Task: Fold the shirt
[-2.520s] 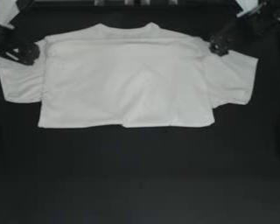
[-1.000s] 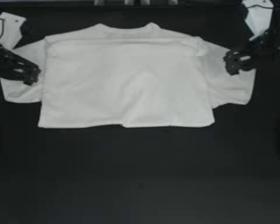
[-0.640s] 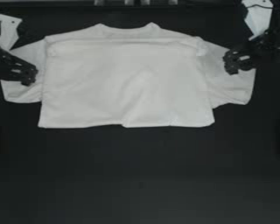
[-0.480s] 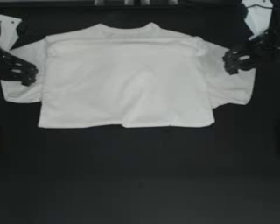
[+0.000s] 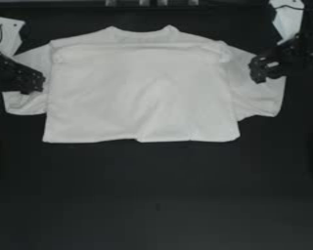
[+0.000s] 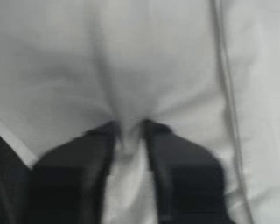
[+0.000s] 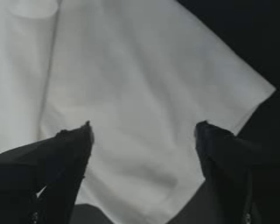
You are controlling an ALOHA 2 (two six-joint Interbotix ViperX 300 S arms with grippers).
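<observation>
The white T-shirt (image 5: 143,93) lies flat on the dark table, neck at the far edge and both short sleeves spread out. My left gripper (image 5: 27,81) sits on the left sleeve (image 5: 25,100). In the left wrist view its jaws (image 6: 129,130) are pinched together on a puckered ridge of the white cloth (image 6: 131,65). My right gripper (image 5: 259,69) hovers over the right sleeve (image 5: 260,100). In the right wrist view the right gripper (image 7: 143,131) is spread wide open above the sleeve cloth (image 7: 136,78), with nothing between its fingers.
Bare dark table (image 5: 159,195) stretches in front of the shirt's hem. White plates of the arms show at the far left (image 5: 8,31) and far right (image 5: 286,17) corners.
Since 2.5 s ago both grippers have moved from the shoulders down onto the sleeves. Over the last second they have barely shifted, and the shirt lies as before.
</observation>
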